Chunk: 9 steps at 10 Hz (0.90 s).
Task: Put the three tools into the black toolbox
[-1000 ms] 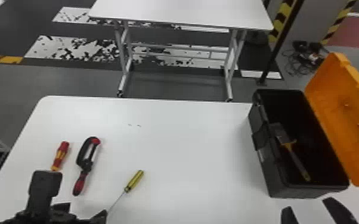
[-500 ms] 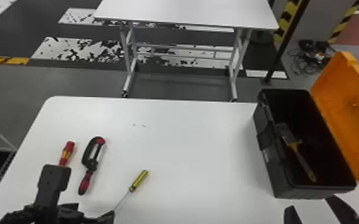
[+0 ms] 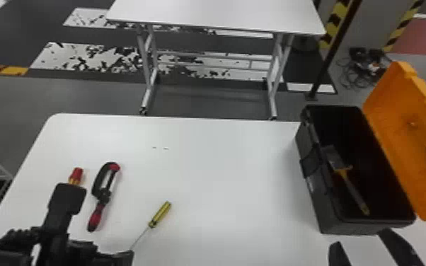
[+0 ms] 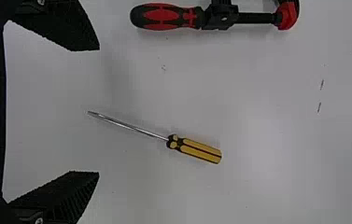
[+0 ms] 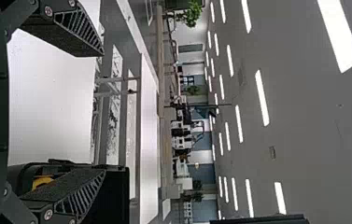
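Across a white table (image 3: 223, 169), the left gripper (image 3: 92, 253), spread wide and empty, edges forward, now covering more of the red-and-yellow tool (image 3: 76, 175) beside the clamp (image 3: 96, 215) and yellow screwdriver (image 3: 160, 214). The right gripper (image 3: 361, 237), also wide, hangs near the black toolbox (image 3: 341, 227).

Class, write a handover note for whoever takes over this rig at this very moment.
Left gripper: open, empty, by the yellow-handled screwdriver.
Right gripper: open, empty, near the toolbox's near end.
On the table: that screwdriver, the red-and-black clamp, a red-and-yellow tool.
Done: toolbox open, a brush-like tool inside; none of the table's three boxed.
Left: put those three in.
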Each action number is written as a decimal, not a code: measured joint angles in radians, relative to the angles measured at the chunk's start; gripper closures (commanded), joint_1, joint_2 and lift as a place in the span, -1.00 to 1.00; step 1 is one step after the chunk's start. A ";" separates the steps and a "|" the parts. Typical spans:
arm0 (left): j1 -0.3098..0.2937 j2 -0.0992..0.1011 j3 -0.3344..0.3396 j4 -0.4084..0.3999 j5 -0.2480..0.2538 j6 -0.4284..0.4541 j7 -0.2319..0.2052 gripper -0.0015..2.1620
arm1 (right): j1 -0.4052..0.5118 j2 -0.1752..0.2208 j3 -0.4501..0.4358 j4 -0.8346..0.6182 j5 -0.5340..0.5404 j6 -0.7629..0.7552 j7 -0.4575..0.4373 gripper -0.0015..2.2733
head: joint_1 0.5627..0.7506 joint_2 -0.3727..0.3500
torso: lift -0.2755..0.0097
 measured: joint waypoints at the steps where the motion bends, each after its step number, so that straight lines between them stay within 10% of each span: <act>1: -0.023 0.006 -0.017 0.022 -0.017 0.011 -0.019 -0.96 | 0.001 0.000 -0.001 -0.002 0.000 -0.001 0.000 -0.90 | 0.41 -0.10 | 0.57; 9: -0.361 0.071 -0.335 0.388 -0.081 0.014 -0.095 -0.96 | 0.019 0.007 -0.010 -0.021 0.041 0.029 -0.001 -0.90 | 0.41 -0.30 | 0.57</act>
